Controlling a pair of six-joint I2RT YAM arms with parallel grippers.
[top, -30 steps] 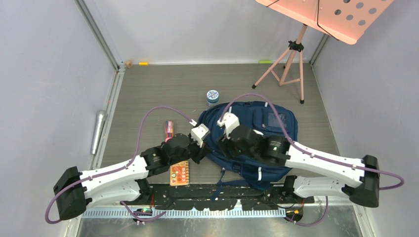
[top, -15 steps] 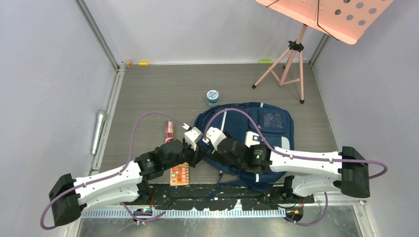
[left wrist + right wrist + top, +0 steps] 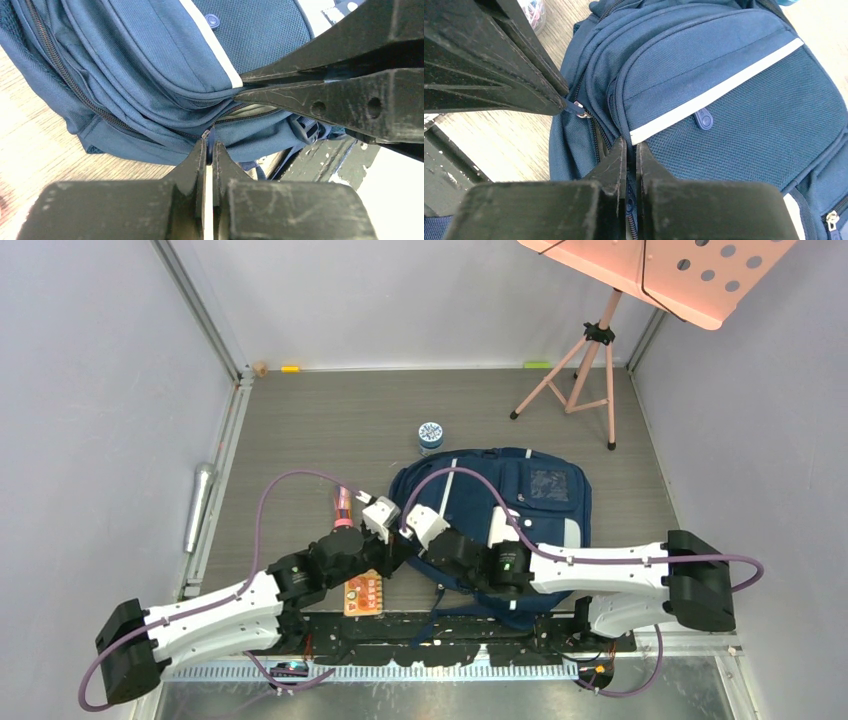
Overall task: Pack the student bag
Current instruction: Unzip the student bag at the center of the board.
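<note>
Navy student bag [image 3: 530, 495], 2 arms low beside it, left pincer [image 3: 209, 146] nipping zip pull [image 3: 574, 106], right pincer [image 3: 630, 146] pinching fabric.

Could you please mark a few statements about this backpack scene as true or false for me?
1. The navy blue fabric backpack lies on the grey wooden table. True.
2. Both the left gripper and the right gripper stand wide open. False: both are shut, pinching the backpack's near-left edge.
3. The small round jar with a blue patterned lid sits on the backpack. False: it stands on the table beyond the bag's far edge.
4. A salmon-pink perforated music stand stands at the far right. True.
</note>
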